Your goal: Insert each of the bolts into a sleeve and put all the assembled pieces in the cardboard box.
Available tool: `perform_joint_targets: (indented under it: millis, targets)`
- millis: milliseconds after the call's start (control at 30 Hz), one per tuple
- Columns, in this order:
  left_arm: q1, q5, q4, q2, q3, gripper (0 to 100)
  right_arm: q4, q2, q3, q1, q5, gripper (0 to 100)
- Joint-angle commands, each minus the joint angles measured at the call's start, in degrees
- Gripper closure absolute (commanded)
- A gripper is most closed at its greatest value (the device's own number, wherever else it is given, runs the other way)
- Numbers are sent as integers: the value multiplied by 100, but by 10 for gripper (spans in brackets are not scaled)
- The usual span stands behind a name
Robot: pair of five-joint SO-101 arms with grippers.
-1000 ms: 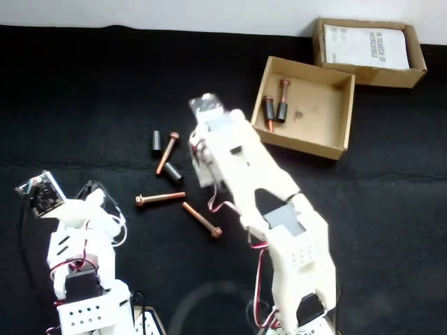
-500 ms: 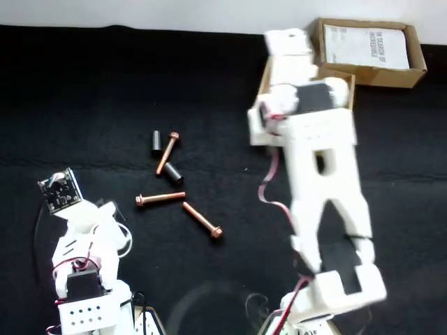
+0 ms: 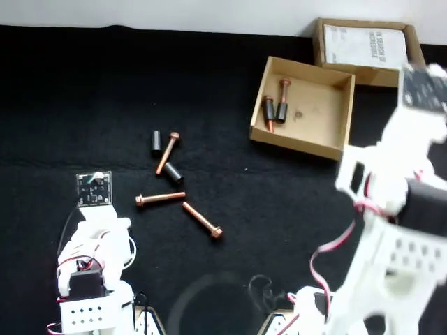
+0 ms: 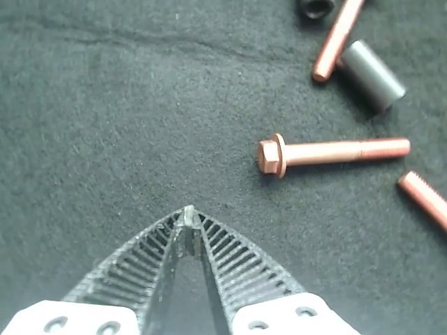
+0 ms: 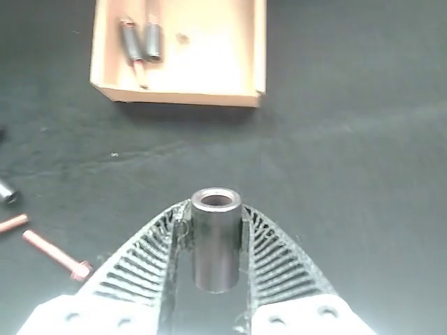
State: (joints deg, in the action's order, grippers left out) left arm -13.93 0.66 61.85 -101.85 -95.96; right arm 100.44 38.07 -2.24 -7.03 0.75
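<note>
Now, your right gripper [image 5: 215,209] is clamped around a grey sleeve [image 5: 216,244], over the black mat [image 5: 349,139] and short of the cardboard box [image 5: 178,98], where two assembled pieces [image 3: 282,110] lie. Your left gripper [image 4: 188,213] is closed on nothing, near a loose bolt [image 4: 335,151].

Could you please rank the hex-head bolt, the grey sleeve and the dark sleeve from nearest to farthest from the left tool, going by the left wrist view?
From the left tool:
1. Hex-head bolt, lying crosswise just ahead, head nearest.
2. Grey sleeve, on its side beyond that bolt.
3. Dark sleeve, farthest out, beside a second bolt.
</note>
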Motion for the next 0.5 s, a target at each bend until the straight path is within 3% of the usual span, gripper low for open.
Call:
perform_joint_targets:
  millis: [0,233,467]
  targets:
    - [92,-264,9,-136,365,990,-66,1147,884,-338,299,991]
    - [127,-765,26,101,1314,991,-848,3178,2791,-1121,941,991]
    - [127,-818,26,2580,2844,991,-971,4901,4295,-1736,1371,991]
